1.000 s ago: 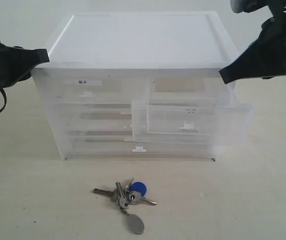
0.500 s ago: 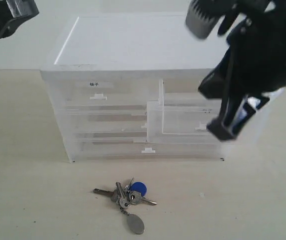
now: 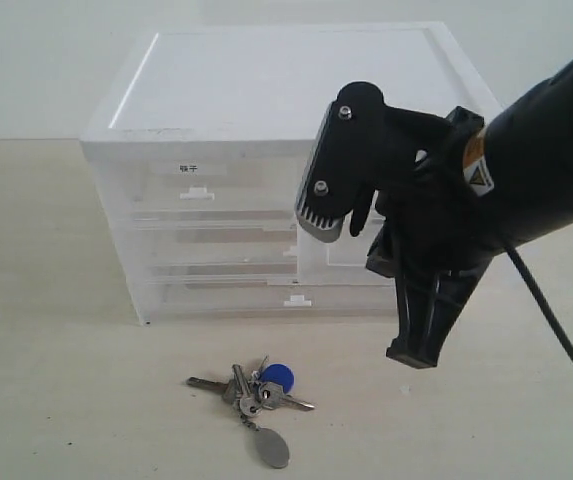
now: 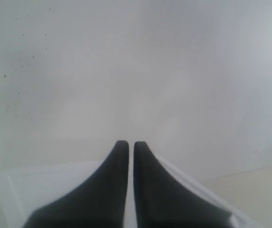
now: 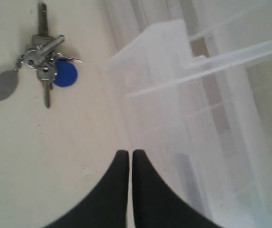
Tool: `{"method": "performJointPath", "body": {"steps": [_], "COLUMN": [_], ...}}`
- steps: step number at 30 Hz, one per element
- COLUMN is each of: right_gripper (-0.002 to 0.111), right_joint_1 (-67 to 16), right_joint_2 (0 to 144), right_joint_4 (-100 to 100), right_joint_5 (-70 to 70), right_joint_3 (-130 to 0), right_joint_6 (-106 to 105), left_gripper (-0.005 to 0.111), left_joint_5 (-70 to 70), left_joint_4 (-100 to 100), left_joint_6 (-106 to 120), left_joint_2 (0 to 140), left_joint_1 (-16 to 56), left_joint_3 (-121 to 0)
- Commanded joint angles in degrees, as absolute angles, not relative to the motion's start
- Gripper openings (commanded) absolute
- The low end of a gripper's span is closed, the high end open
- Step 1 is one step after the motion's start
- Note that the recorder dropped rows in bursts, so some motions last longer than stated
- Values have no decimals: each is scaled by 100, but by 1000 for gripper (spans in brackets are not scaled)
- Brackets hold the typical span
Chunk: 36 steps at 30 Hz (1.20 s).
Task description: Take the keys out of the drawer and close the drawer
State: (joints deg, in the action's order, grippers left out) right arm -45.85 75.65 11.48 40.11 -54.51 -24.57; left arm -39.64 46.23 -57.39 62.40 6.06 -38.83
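The keys (image 3: 254, 393) lie on the table in front of the cabinet, with the blue cap (image 3: 278, 377) and grey oval tag (image 3: 273, 449) showing; the right wrist view also shows the keys (image 5: 44, 61). The drawer (image 3: 336, 262) on the right of the top row stands pulled out, mostly hidden behind my right arm; the drawer (image 5: 159, 80) looks empty in the right wrist view. My right gripper (image 3: 411, 355) is shut and empty, pointing down at the table just in front of the drawer, right of the keys. My left gripper (image 4: 126, 143) is shut and empty, out of the exterior view.
The translucent cabinet (image 3: 266, 80) holds a labelled half-width drawer (image 3: 191, 180) at upper left and full-width drawers below. Under my left gripper, the left wrist view shows a white flat surface (image 4: 12, 190), with a pale wall beyond.
My right arm has swung down from the upper right to in front of the open drawer, its tips well above the table. The left arm has left the exterior view. The keys have not moved.
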Motion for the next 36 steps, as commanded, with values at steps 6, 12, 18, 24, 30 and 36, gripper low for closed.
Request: {"method": "performJointPath", "body": {"steps": [6,12,18,24,30,36], "right_gripper": [0,0,0,0,0,0], "right_joint_1": [-4554,-4554,-4324,-3993,-3933,-4189], "right_joint_2": [7668,7668,7668,7668,7668,7637], "right_joint_4": [2741,3243,3802,3802,3697,2929], "right_joint_5": [3668,3193,3100,2926,2807,3365], "right_joint_3": [-5433,-5433,-5433,-5433,-5433,-5408], "right_joint_6": [-1231,-916,-572,-495,-276,-1128], "left_gripper": [5,5,5,5,5,5], "left_joint_5": [-3921,-3892,-3892,-3838,-3743,-3743], "left_joint_4": [4544,4544,4483,4343,4329,4329], "left_joint_6": [-5653,-5655,-5543,-5439,-5439,-5439], "left_joint_2": [6216,6216,6216,6216,6228,6228], "left_joint_1": [587,587,587,587,587,587], "left_joint_3": [-3846,-3846,-3846,-3846,-3846,-3846]}}
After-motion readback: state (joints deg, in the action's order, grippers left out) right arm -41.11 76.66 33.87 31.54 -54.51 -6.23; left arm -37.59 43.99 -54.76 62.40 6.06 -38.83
